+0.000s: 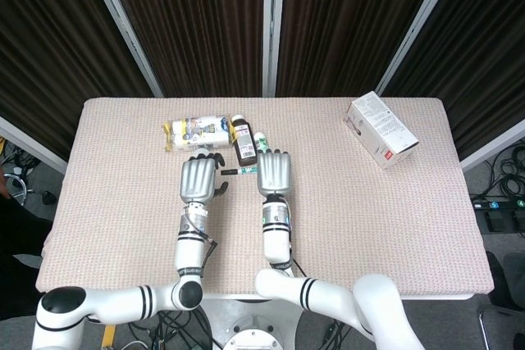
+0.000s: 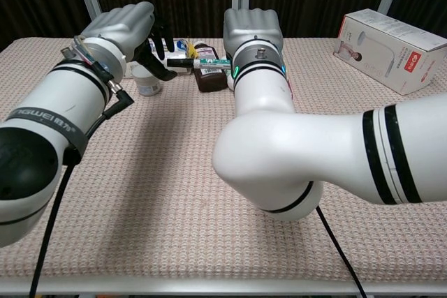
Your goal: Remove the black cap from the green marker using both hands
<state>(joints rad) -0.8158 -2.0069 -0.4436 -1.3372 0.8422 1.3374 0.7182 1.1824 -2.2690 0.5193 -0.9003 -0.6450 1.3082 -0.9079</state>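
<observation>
My right hand (image 1: pixel 275 174) grips the green marker (image 2: pixel 213 63) and holds it level above the table, its barrel pointing toward my left hand. The black cap (image 1: pixel 230 171) sticks out of the right hand's left side, also seen as the black cap (image 2: pixel 180 63) in the chest view. My left hand (image 1: pixel 199 179) hovers just left of it, dark fingers (image 2: pixel 158 41) spread and slightly curled around the cap's tip. Whether they touch the cap I cannot tell. The right hand (image 2: pixel 252 29) hides only the far end of the marker.
Behind the hands lie a brown bottle (image 1: pixel 244 141), a white and yellow packet (image 1: pixel 195 130), a small white bottle (image 1: pixel 262 142) and a small white jar (image 2: pixel 147 83). A white box (image 1: pixel 381 129) sits at the table's far right.
</observation>
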